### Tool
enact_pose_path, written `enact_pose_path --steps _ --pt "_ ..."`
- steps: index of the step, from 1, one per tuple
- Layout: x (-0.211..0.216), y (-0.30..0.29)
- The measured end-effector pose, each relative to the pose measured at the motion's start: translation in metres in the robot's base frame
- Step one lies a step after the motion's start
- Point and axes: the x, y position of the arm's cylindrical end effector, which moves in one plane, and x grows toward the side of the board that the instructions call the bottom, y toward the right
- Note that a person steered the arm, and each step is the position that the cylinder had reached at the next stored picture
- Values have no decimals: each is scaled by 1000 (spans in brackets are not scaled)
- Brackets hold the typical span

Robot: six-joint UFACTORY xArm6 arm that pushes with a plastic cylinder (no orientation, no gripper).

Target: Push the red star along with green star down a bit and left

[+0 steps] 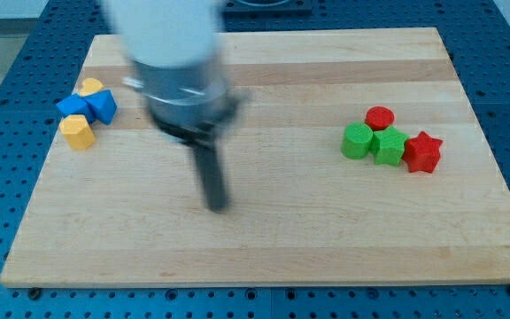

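My tip [216,206], a bare rod with no jaws to spread or pinch, sits well left of the red star [422,151] touching the green star [390,145] far right, so an off-centre push could split them or drag the green block [357,141].

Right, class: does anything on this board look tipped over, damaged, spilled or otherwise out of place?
Nothing stands out. The red star sits beside the green star in a tidy cluster at the view's right, all flat on the board. My tip is blurred, well to their left.

Bright, even light; the arm [180,71] is motion-blurred, blocks sharp.
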Motion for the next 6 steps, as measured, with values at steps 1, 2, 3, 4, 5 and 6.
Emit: enact_pose_path --steps 1,2,3,4,5,6 --pt "23 153" --pt "-16 274" --pt "-85 307" --pt "-91 274" --pt "-91 228" --pt "-91 199"
